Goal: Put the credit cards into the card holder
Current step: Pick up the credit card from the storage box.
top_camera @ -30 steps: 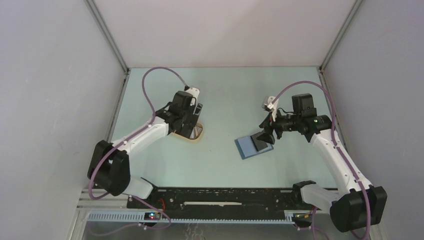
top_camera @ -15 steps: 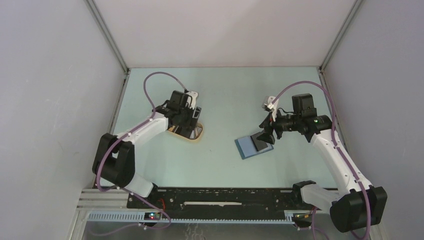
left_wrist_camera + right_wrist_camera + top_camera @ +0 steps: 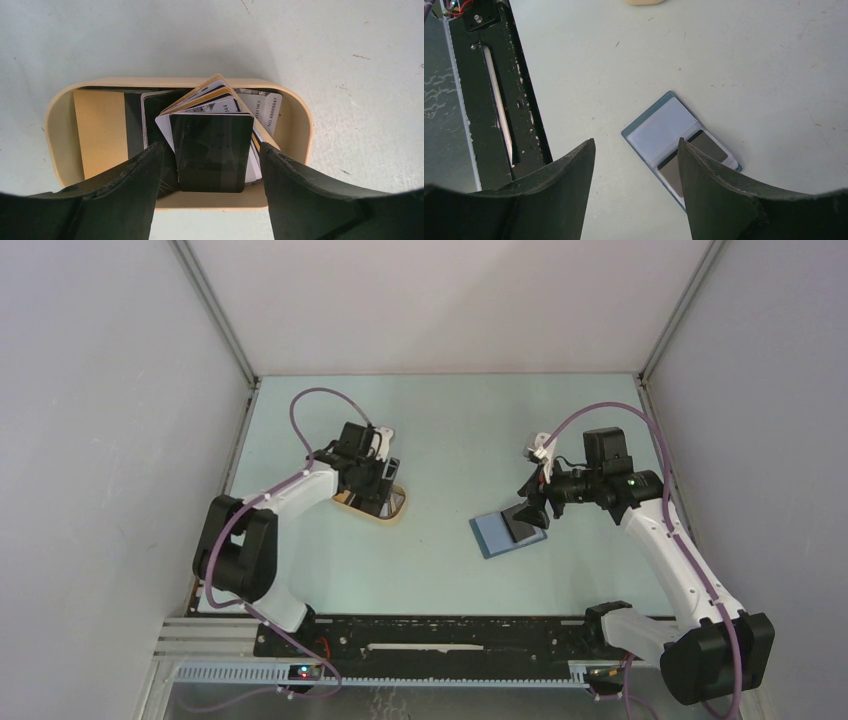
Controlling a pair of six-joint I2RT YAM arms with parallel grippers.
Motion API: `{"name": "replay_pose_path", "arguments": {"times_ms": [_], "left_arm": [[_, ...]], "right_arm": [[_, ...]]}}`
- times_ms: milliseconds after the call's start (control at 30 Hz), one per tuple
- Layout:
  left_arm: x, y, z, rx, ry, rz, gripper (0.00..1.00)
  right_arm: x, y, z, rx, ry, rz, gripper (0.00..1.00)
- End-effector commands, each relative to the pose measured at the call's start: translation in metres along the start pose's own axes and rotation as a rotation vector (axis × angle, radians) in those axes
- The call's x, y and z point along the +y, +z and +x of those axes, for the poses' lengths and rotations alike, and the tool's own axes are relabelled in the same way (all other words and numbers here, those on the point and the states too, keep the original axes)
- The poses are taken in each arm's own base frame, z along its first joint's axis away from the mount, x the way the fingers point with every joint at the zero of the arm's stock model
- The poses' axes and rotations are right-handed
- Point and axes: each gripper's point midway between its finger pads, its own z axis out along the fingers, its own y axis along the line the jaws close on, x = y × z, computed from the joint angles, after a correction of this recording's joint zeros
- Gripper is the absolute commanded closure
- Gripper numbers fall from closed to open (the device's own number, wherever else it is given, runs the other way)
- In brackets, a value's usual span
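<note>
Several credit cards (image 3: 227, 102) stand fanned in a tan oval tray (image 3: 62, 107), a black card (image 3: 212, 150) foremost. My left gripper (image 3: 211, 145) is open and straddles that black card, with a small gap on each side. In the top view the left gripper (image 3: 375, 492) is over the tray (image 3: 398, 515). The teal card holder (image 3: 661, 127) lies open on the table, pale blue inside, with a grey card (image 3: 713, 146) on its right half. Open as well, my right gripper (image 3: 636, 141) hovers above the card holder (image 3: 495, 535), its right finger over the grey card.
A black rail (image 3: 499, 100) runs along the table's near edge by the arm bases (image 3: 440, 635). Grey enclosure walls (image 3: 120, 420) close in the table on the left, right and back. Purple cables (image 3: 315, 398) loop above each arm.
The left arm's elbow has swung in and the left gripper has come down over the tray, its jaws a little narrower. The right arm and card holder have not moved.
</note>
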Motion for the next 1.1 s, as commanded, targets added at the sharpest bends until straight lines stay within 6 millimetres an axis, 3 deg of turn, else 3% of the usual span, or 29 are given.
{"name": "replay_pose_path", "arguments": {"times_ms": [0,167,567,833,1067], "left_arm": [[0.003,-0.002,-0.022,-0.043,0.028,0.006,0.26],[0.003,0.000,-0.021,-0.041,0.025,0.016,0.29],[0.001,-0.004,-0.022,-0.061,-0.005,0.074,0.48],[0.005,-0.013,-0.027,-0.112,-0.032,0.090,0.54],[0.005,-0.012,-0.026,-0.118,-0.039,0.111,0.51]], "right_arm": [[0.002,0.001,-0.003,-0.008,-0.011,-0.010,0.30],[0.002,0.001,-0.003,-0.009,-0.012,-0.011,0.30],[0.003,0.002,-0.003,-0.008,-0.013,-0.015,0.30],[0.004,0.005,-0.001,-0.001,-0.011,-0.026,0.30],[0.008,0.010,0.000,0.004,-0.002,-0.053,0.30]]}}
